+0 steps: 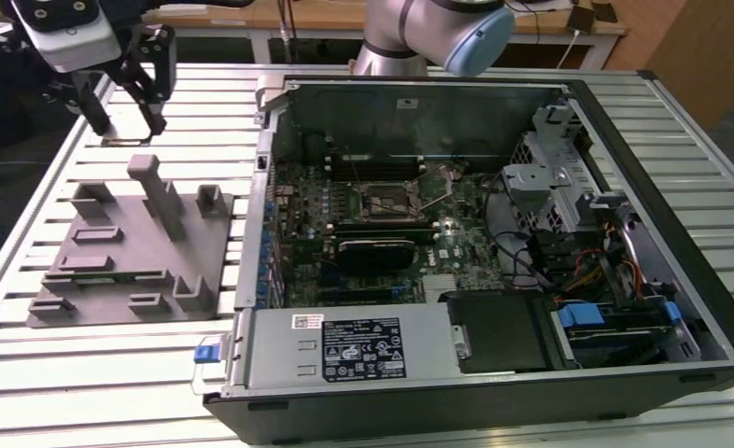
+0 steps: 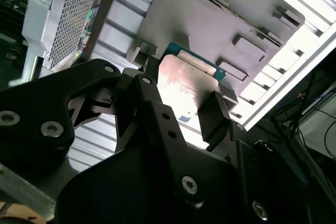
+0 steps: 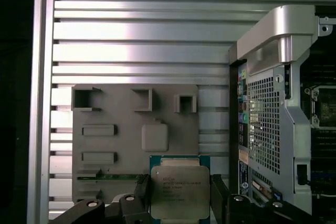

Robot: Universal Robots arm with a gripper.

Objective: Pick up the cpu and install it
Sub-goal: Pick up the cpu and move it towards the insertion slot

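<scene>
The cpu, a flat square chip with a silvery metal top and a green rim, sits between my gripper's two black fingers, which are shut on its opposite edges. In the second wrist view the cpu is seen at an angle, held by the gripper above the slatted table. In the exterior view my gripper hangs at the far left, above the table and beyond the grey moulded tray. The motherboard's bare cpu socket lies inside the open computer case.
The grey tray with upright posts lies on the aluminium slat table, on the exterior view's left of the case. The case's perforated rear wall stands close beside the gripper. Drive cages and cables fill the case's right side.
</scene>
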